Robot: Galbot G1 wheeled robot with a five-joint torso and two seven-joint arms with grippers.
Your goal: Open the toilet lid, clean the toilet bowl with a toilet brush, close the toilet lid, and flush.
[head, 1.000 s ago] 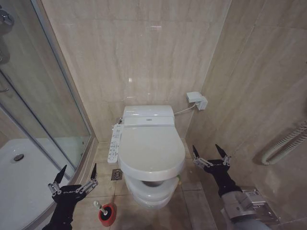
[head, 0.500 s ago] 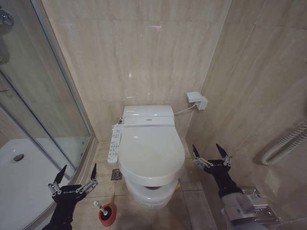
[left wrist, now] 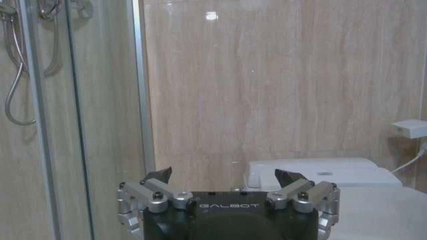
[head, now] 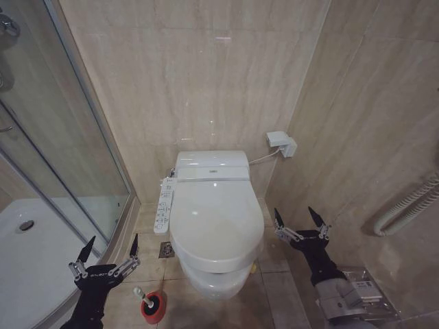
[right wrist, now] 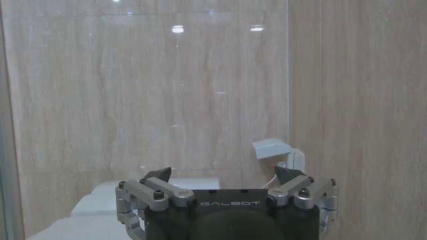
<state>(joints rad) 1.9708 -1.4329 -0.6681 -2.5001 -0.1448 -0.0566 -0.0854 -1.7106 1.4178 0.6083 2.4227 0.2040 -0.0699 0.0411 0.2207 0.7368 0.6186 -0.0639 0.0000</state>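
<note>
Both pincers spread wide, gripping nothing: left pincer (head: 106,264) low beside the shower glass (head: 62,137), right pincer (head: 299,229) just right of the closed lid (head: 216,223). Brush (head: 147,299) below-right of left pincer, in its red cup (head: 154,308). Best flushing next.

Tiled floor (head: 274,295): toilet (head: 216,226), red brush holder (head: 153,307).
</note>
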